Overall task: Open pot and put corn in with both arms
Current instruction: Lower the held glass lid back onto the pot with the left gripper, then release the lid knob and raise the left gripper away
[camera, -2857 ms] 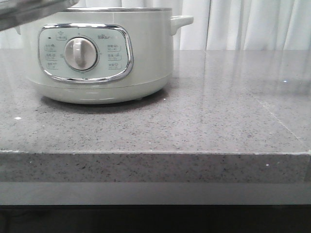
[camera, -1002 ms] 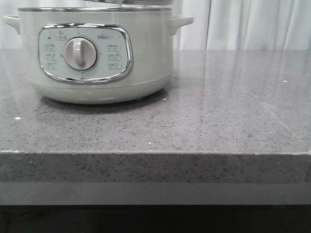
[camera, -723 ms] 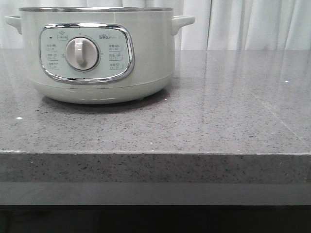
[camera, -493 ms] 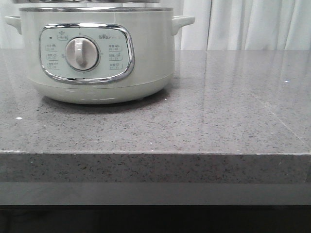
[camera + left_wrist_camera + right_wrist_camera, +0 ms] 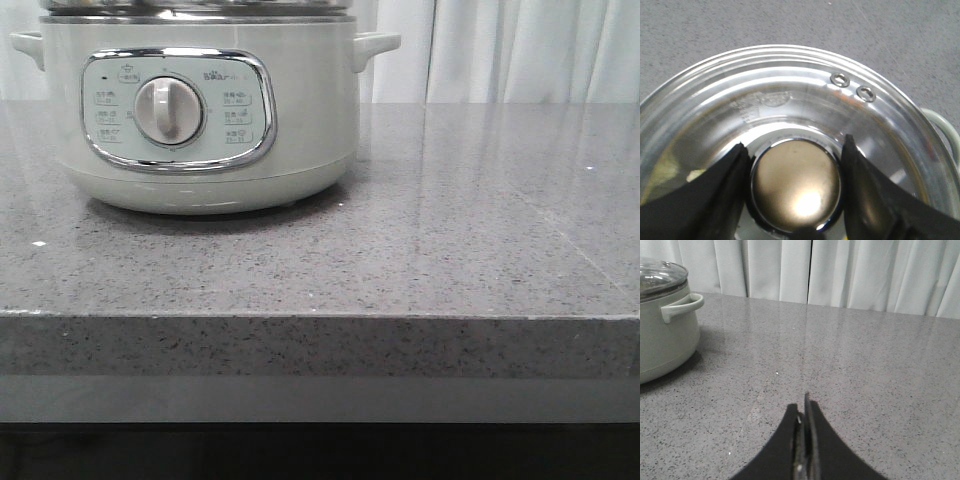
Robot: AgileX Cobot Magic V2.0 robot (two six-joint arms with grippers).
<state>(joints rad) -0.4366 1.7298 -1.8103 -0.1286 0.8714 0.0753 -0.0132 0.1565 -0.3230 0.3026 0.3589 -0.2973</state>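
Observation:
The pale grey-green pot [image 5: 200,110] stands at the back left of the table; it also shows in the right wrist view [image 5: 660,340]. Its glass, metal-rimmed lid [image 5: 195,8] lies on or just above the pot's rim. In the left wrist view my left gripper [image 5: 795,141] is shut on the lid's round metal knob [image 5: 796,187], one finger on each side. A blurred yellowish patch [image 5: 667,170] shows through the glass; I cannot tell whether it is the corn. My right gripper [image 5: 804,402] is shut and empty, low over the table to the right of the pot.
The grey speckled stone table [image 5: 450,220] stretches to the right of the pot, with its front edge [image 5: 320,315] near the camera. White curtains [image 5: 520,50] hang behind it. The pot's side handle [image 5: 682,307] sticks out toward my right gripper.
The lid, first held tilted above the pot's left, then out of view, has come down level onto the pot's rim. The pot has shifted very slightly.

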